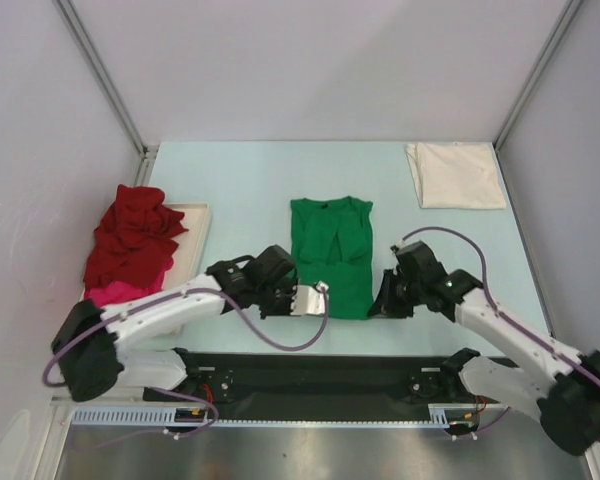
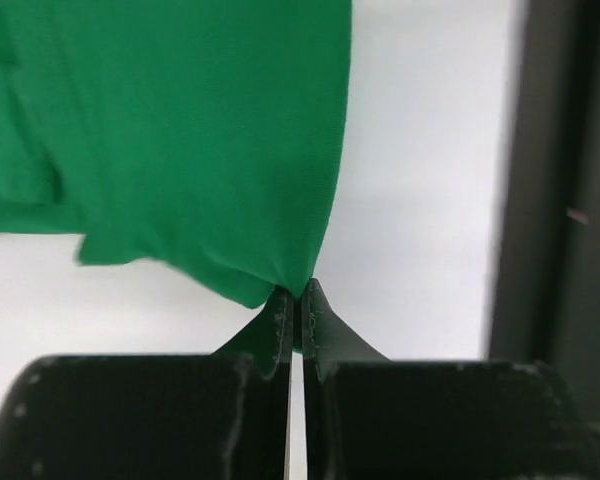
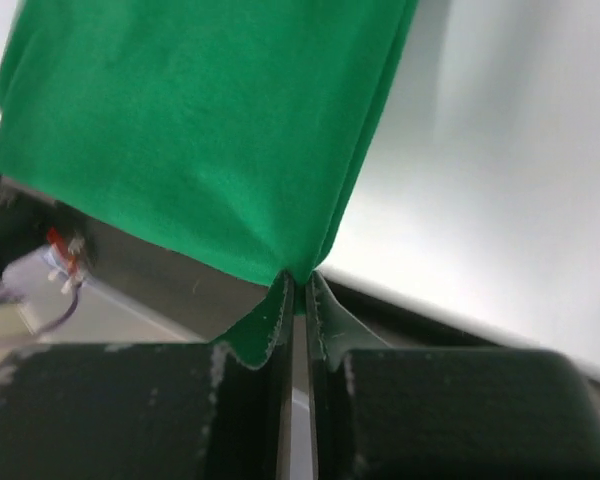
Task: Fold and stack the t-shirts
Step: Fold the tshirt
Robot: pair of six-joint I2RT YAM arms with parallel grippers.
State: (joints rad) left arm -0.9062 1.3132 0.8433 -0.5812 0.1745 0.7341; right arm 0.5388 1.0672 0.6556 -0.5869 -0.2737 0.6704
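1. We see the left tool (image 2: 295,292) pinched tight on the lower left corner of the green t-shirt (image 1: 330,255).
2. The right tool (image 3: 300,278) is clamped on that shirt's lower right corner.
3. The green t-shirt lies mid-frame on the surface (image 1: 250,180), collar toward the top.
4. At the left edge, the dark red t-shirt (image 1: 130,240) is heaped on the tray (image 1: 195,235), and the magenta pink t-shirt (image 1: 115,293) peeks out below it.
5. The cream-white t-shirt (image 1: 455,175) lies folded at the upper right.
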